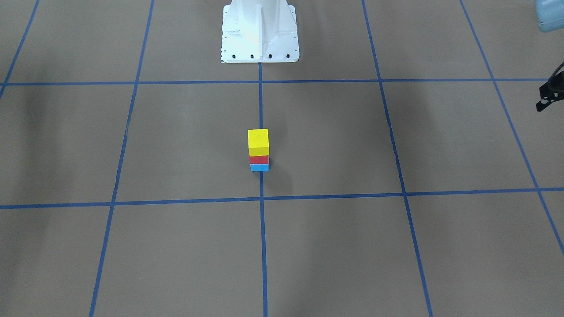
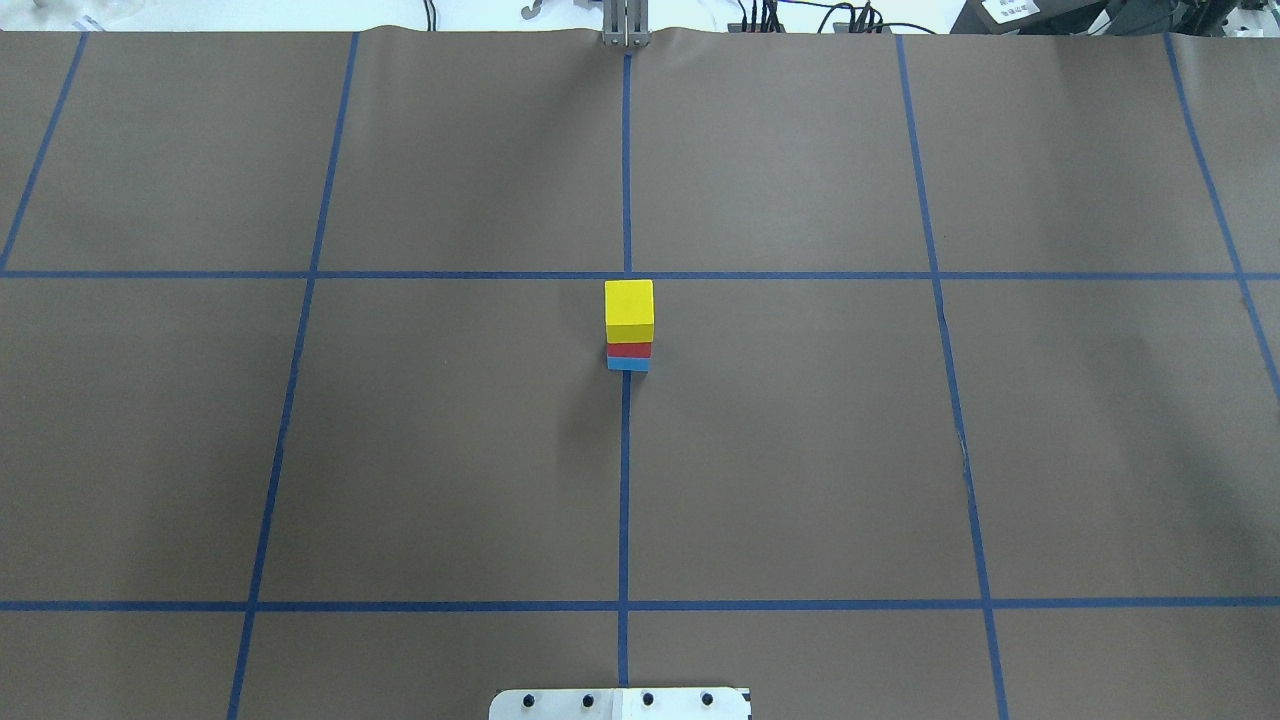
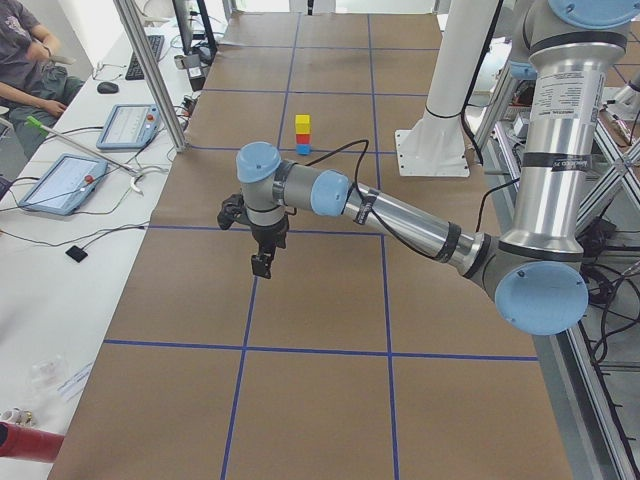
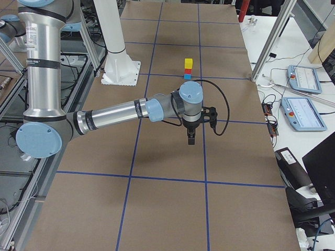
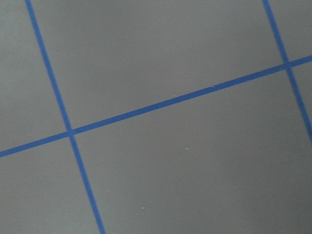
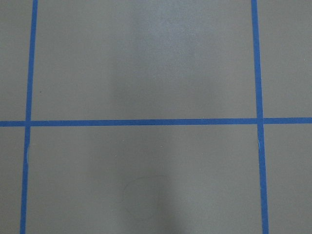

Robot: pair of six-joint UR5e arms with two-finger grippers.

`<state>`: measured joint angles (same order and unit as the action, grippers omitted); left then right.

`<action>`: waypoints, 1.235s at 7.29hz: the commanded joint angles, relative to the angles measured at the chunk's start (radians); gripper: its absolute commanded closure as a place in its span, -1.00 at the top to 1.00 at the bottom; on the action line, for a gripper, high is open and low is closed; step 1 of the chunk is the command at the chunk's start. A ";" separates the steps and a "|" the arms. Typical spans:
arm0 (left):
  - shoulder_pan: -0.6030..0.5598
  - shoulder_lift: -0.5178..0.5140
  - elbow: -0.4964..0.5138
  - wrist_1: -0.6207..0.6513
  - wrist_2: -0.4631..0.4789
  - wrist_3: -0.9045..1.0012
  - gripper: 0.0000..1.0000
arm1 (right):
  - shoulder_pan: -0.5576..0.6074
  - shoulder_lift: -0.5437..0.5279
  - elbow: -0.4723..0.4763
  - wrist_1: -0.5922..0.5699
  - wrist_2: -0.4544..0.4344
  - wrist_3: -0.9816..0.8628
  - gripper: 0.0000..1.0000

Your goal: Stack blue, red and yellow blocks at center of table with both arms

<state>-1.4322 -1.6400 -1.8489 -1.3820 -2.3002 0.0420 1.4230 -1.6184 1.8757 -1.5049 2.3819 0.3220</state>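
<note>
The yellow block sits on the red block, which sits on the blue block, as one upright stack on the centre tape line. The stack also shows in the overhead view. My left gripper hangs over the table well away from the stack, and only a black sliver of it shows at the front view's right edge. My right gripper hangs over the table on the other side, also apart from the stack. The left one is open; I cannot tell whether the right one is open or shut. Both wrist views show only bare paper.
Blue tape lines divide the brown table cover into squares. The white robot base stands at the table's robot side. Tablets and a seated person are on the operators' side, with more tablets and metal posts.
</note>
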 commanded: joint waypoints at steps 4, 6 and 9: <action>-0.108 0.050 0.073 0.000 -0.105 0.036 1.00 | 0.017 -0.008 -0.058 -0.001 -0.029 -0.067 0.99; -0.109 0.059 0.083 -0.002 -0.104 0.021 1.00 | 0.016 -0.003 -0.064 -0.001 -0.029 -0.069 0.99; -0.109 0.063 0.105 -0.005 -0.105 0.025 1.00 | 0.017 -0.009 -0.076 0.000 -0.023 -0.067 0.99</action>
<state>-1.5410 -1.5799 -1.7513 -1.3860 -2.4041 0.0669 1.4392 -1.6242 1.8010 -1.5054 2.3562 0.2541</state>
